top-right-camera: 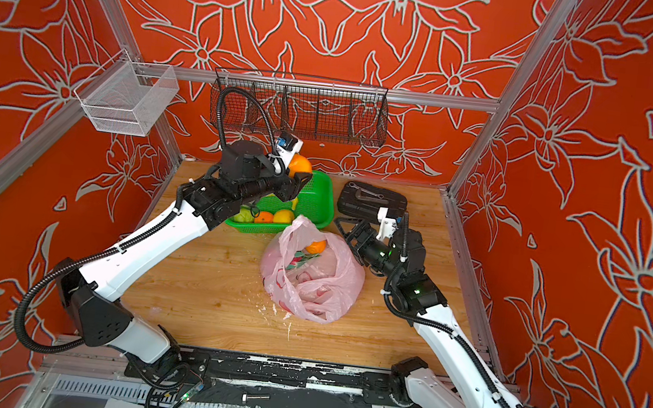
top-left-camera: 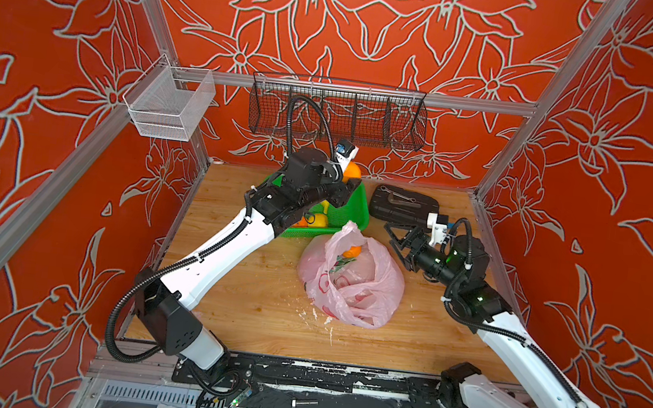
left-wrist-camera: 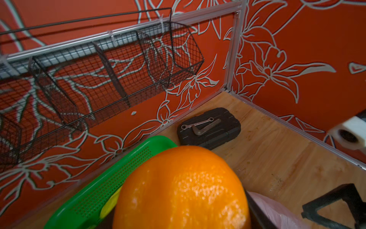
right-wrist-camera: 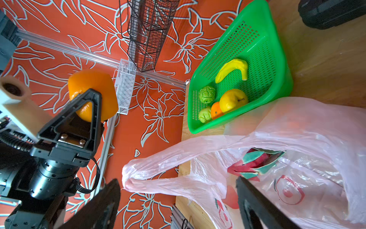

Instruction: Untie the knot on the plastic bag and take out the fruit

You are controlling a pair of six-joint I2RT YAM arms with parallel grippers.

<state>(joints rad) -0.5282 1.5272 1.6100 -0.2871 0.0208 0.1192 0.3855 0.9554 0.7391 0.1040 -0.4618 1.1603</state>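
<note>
While the left gripper (top-left-camera: 352,179) is clamped on a round orange toy fruit (top-left-camera: 351,169) above the far end of the green perforated plastic basket (right-wrist-camera: 257,39), the right gripper (top-left-camera: 395,244) hangs just beside the thin translucent pink plastic bag (top-left-camera: 353,287), jaws wide apart and empty. The bag lies on the wooden surface (top-left-camera: 262,311) just beside the basket, mouth open, handle ear (right-wrist-camera: 158,158) loose. Another orange (top-left-camera: 351,251) and a pink-red dragon fruit (right-wrist-camera: 255,162) sit inside it.

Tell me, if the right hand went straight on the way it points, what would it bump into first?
Most likely the thin pink translucent plastic bag, which lies right ahead of the open right hand; the green plastic basket sits beyond it. Depth is hard to judge.
</note>
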